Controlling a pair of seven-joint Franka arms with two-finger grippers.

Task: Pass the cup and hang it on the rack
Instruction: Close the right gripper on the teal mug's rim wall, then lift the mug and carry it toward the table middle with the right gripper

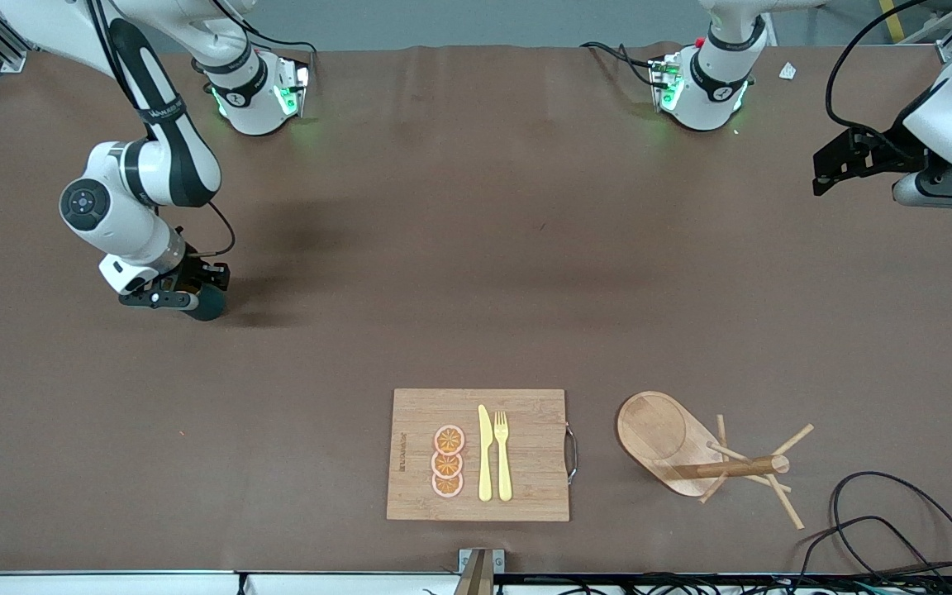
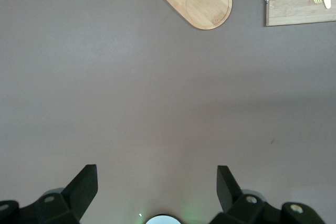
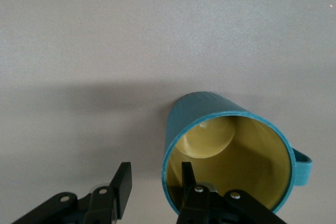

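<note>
We see 1 cup [image 3: 210, 124], R gripper [image 3: 155, 182] fingers straddling its rim, half closed, 1 rack [image 1: 674, 442] standing upright, L gripper [image 2: 157, 182] waiting, wide open, empty.

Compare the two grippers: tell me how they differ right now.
The right gripper is down at the cup, one finger inside the rim and one outside; the left gripper hangs over bare table, nothing between its fingers. The left stands wide open; the right's gap is narrower. Both are black two-finger grippers.
</note>
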